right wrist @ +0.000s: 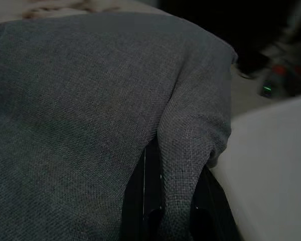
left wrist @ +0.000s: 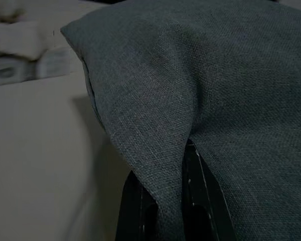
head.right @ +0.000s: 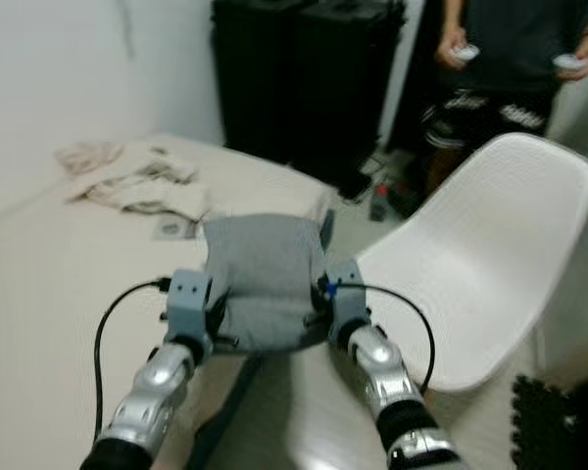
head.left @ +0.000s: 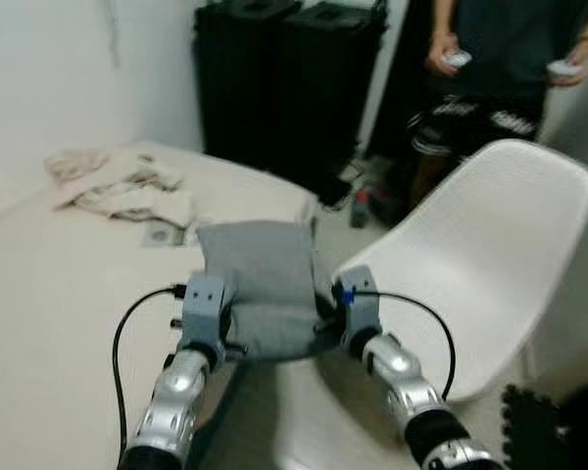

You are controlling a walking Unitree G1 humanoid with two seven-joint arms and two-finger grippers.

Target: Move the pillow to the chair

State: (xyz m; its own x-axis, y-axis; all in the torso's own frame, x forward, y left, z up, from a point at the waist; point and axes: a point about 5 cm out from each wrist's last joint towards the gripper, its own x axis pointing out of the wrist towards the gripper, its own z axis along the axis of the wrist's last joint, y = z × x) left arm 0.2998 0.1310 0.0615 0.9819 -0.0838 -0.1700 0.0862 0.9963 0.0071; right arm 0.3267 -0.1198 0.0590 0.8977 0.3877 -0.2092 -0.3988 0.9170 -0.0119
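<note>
the soft grey woven-fabric pillow (head.left: 265,284) is light and limp. left gripper (head.left: 216,328) and right gripper (head.left: 335,315) jaws pinch fabric folds at opposite near corners, beside the white moulded plastic chair (head.left: 480,255).

Head stereo looking down, wrist cameras close on pillow (head.left: 260,284)

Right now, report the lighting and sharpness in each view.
Eye views: evenly lit, slightly soft; the square grey fabric pillow and white plastic shell chair read clearly. Left wrist view: dim, weave sharp, background blurred. Right wrist view: darker still, the chair a pale blur.
</note>
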